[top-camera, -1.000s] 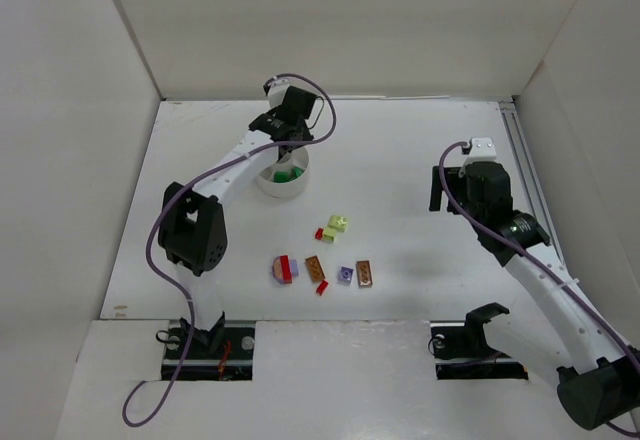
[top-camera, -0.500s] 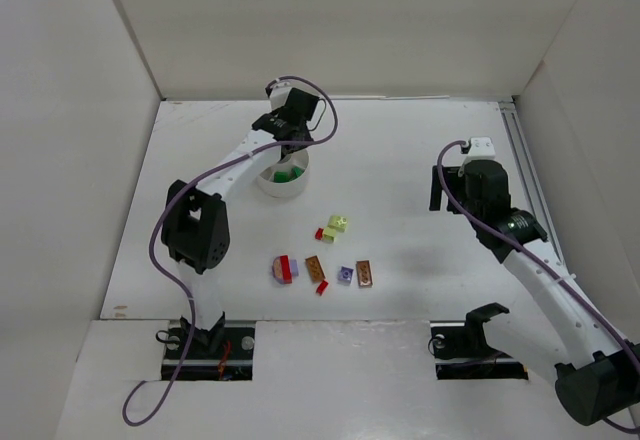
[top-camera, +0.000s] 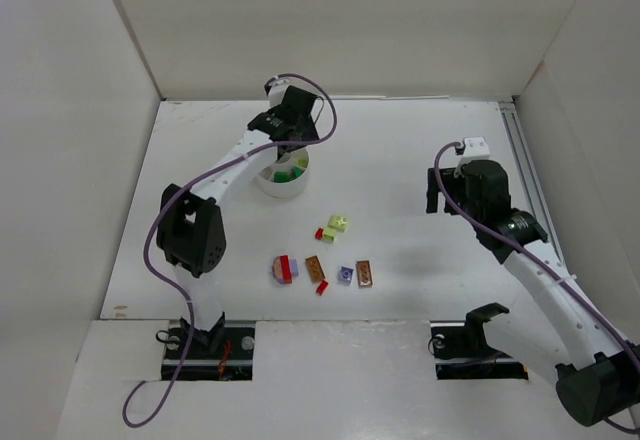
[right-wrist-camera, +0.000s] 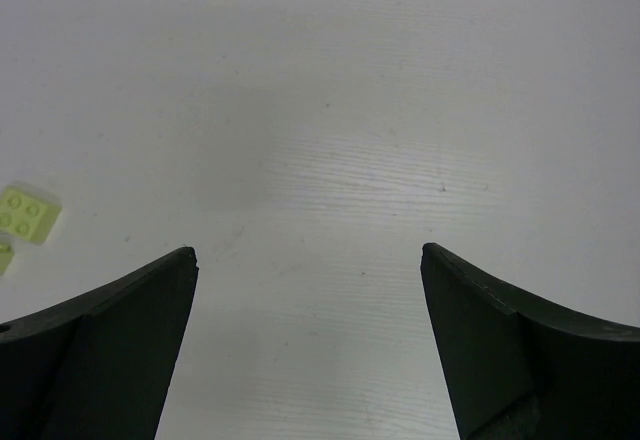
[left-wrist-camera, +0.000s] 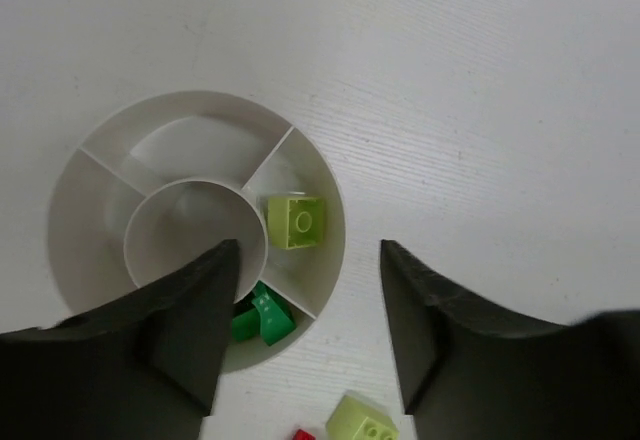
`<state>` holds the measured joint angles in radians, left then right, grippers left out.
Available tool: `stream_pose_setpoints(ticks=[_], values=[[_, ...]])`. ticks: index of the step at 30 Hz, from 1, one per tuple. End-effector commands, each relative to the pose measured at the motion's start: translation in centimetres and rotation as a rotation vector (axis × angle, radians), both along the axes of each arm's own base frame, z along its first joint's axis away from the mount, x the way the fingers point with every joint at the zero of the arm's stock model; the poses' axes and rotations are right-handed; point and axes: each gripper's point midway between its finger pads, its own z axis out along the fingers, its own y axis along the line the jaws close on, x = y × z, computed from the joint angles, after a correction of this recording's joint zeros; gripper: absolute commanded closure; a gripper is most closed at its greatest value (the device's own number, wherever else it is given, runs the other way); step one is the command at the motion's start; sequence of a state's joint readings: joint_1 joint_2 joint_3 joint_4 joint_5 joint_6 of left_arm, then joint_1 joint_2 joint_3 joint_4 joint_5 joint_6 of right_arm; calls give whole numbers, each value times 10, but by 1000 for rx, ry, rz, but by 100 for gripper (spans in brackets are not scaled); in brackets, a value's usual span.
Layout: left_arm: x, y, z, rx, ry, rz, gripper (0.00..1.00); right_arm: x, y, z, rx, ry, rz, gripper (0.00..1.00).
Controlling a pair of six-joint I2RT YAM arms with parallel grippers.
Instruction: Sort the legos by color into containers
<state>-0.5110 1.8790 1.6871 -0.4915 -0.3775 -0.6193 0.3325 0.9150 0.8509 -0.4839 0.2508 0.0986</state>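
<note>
The left gripper (left-wrist-camera: 307, 250) hangs spread and empty over the divided white tub (left-wrist-camera: 85, 220). The tub holds one pale-yellow brick (left-wrist-camera: 296, 221) and two green bricks (left-wrist-camera: 262, 318) in neighbouring wedges. Nine loose bricks (top-camera: 315, 267) lie on the arms' side of the tub. The right gripper (right-wrist-camera: 307, 252) gapes empty, far right of the tub.

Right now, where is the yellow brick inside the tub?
Left wrist view: the yellow brick lies in the right-hand wedge of the tub beside the hub, one wedge above the green bricks.

The white table (top-camera: 420, 150) bears a low round divided tub (top-camera: 271, 190) and loose legos (top-camera: 364, 273) scattered near it.
</note>
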Motion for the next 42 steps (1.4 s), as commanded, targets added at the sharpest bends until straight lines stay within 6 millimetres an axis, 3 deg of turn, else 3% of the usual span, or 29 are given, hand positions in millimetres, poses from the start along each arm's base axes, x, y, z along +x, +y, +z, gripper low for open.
stream_pose_setpoints(ticks=[1,2,3,4,6,7,8,9,10,11,12,13,14,15,17,19,25,26,30,33,37,40,41,42], values=[[-20,9,78,-80,-144,-21,39,8,36,11,35,-52,159,2],[-27,9,84,-80,-156,-25,10,8,46,8,37,-43,193,2],[-39,8,78,-77,-147,-40,0,3,69,5,46,-37,258,2],[-53,11,100,-106,-197,-49,0,3,85,3,50,-45,302,2],[-74,17,103,-130,-203,-59,0,-1,117,-12,56,-9,366,2],[-86,21,85,-135,-168,-60,0,-10,140,-19,42,3,431,4],[-103,26,98,-168,-202,-62,0,-8,157,-29,31,24,463,4],[-112,30,96,-184,-199,-60,0,-6,167,-32,7,26,489,5],[-127,37,71,-174,-149,-57,0,-7,174,-41,-16,45,496,5],[-137,42,64,-188,-133,-38,0,-7,186,-42,-37,44,525,5],[-149,49,72,-217,-162,-31,0,-2,188,-64,-74,97,518,5],[-158,53,65,-224,-144,-29,0,-3,191,-77,-98,124,521,5],[-169,59,45,-217,-106,-14,0,-1,196,-82,-98,136,530,7],[-179,64,46,-248,-114,7,0,0,202,-97,-129,164,548,7],[-195,69,27,-256,-62,12,0,0,213,-107,-146,171,572,7],[-206,72,29,-304,-76,24,0,3,217,-123,-164,198,550,7],[-224,79,26,-339,-64,33,0,20,234,-136,-161,185,542,9],[-223,81,26,-331,-71,43,0,20,234,-147,-179,199,547,10],[-225,82,21,-330,-55,53,0,28,241,-152,-181,191,540,21],[-223,81,23,-330,-55,53,0,35,244,-153,-197,169,543,23],[-222,80,24,-326,-65,43,0,36,262,-154,-169,161,623,24],[-220,79,30,-324,-73,36,0,39,268,-151,-163,146,638,35],[-219,81,30,-319,-77,42,0,39,268,-151,-163,146,638,47],[-221,82,28,-313,-68,43,0,39,268,-151,-163,146,638,51]])
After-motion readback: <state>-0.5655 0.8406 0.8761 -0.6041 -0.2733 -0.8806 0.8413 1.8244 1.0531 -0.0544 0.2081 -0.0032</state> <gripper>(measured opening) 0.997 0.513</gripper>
